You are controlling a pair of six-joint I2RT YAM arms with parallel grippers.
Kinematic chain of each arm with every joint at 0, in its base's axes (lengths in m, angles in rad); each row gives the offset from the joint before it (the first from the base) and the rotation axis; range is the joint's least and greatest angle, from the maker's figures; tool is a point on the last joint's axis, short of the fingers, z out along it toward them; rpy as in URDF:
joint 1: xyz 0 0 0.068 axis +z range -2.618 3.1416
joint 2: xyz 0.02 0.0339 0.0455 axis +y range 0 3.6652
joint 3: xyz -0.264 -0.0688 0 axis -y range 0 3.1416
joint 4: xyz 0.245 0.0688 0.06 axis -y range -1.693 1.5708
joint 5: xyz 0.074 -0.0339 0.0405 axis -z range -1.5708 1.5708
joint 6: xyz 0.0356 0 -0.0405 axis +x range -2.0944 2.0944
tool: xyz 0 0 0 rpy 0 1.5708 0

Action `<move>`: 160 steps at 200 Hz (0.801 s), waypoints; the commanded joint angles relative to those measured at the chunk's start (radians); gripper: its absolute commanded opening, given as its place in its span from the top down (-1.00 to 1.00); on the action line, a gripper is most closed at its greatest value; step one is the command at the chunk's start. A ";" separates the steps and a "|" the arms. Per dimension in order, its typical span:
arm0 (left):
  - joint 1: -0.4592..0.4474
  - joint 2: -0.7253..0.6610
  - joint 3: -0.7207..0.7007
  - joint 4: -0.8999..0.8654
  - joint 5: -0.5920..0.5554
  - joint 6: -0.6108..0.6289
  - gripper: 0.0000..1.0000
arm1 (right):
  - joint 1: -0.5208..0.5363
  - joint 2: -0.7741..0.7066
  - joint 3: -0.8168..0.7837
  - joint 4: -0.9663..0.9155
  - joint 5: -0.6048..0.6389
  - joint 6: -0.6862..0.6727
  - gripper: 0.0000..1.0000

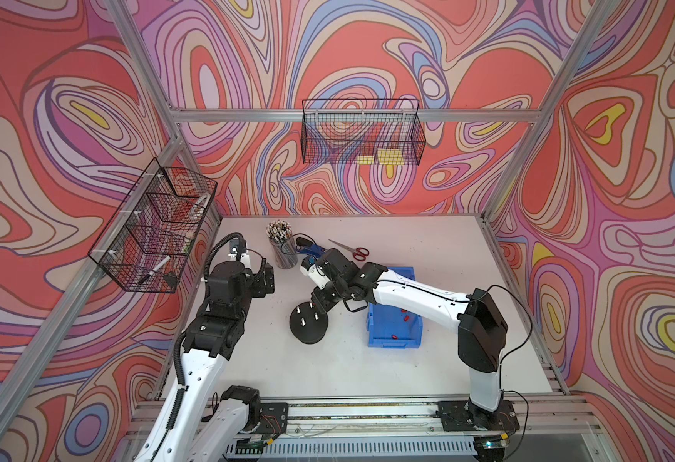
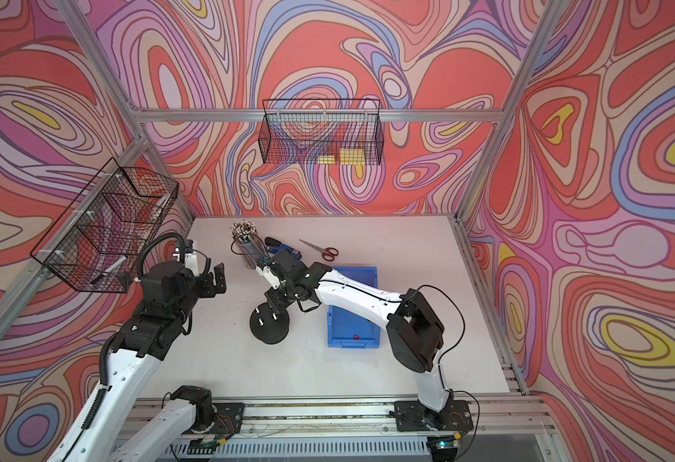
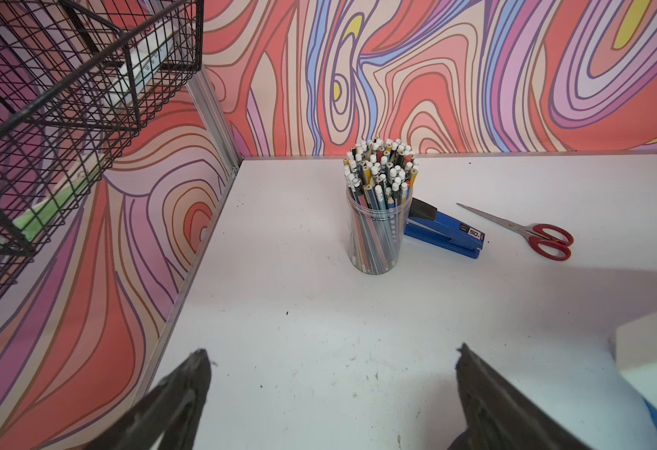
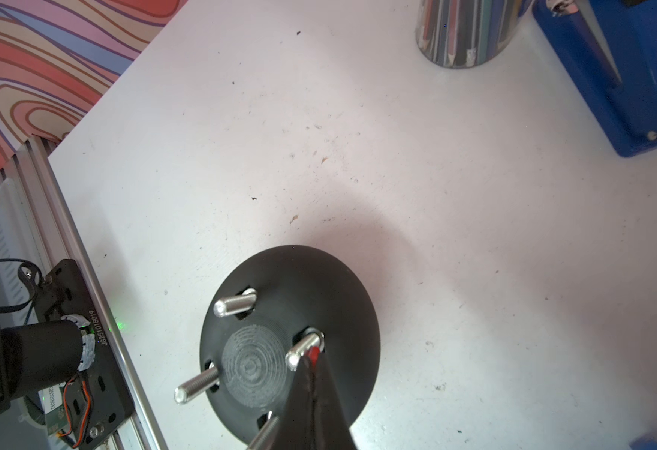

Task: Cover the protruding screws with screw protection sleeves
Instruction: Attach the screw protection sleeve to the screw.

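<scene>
The right gripper (image 4: 311,362), pinched on a red sleeve (image 4: 313,353), sits just beside an upright stud (image 4: 304,348), at its tip; the left gripper (image 3: 330,350) gapes wide, well apart.

Both top views look down from high above the near edge of the surface (image 1: 407,360) toward the back wall (image 1: 271,60). The left wrist camera looks low over the left fingers (image 3: 178,389) toward the pencil cup (image 3: 377,233) ahead of them. The right wrist camera looks steeply down past the right fingers (image 4: 315,389), close to the protruding screws (image 4: 235,304). Both wrist views share the pencil cup and the stapler (image 3: 443,233).
</scene>
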 commanded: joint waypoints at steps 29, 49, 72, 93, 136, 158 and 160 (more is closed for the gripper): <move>0.009 -0.003 -0.010 0.020 0.002 0.004 -0.96 | 0.005 -0.015 0.026 0.024 0.009 0.004 1.00; 0.007 -0.003 -0.009 0.020 0.004 0.003 -0.96 | 0.006 -0.032 0.013 0.037 0.017 0.005 1.00; 0.007 -0.002 -0.009 0.020 0.007 0.002 -0.96 | 0.006 -0.038 0.011 0.029 0.016 0.005 1.00; 0.008 -0.002 -0.009 0.020 0.006 0.003 -0.96 | 0.005 -0.044 0.003 0.027 0.013 0.008 1.00; 0.009 -0.002 -0.008 0.018 0.005 0.003 -0.96 | 0.005 -0.055 -0.013 0.036 0.014 0.010 1.00; 0.009 -0.001 -0.009 0.018 0.007 0.002 -0.96 | 0.006 -0.051 -0.017 0.033 0.001 0.011 1.00; 0.008 -0.002 -0.009 0.018 0.007 0.002 -0.96 | 0.005 -0.051 -0.018 0.035 0.001 0.012 1.00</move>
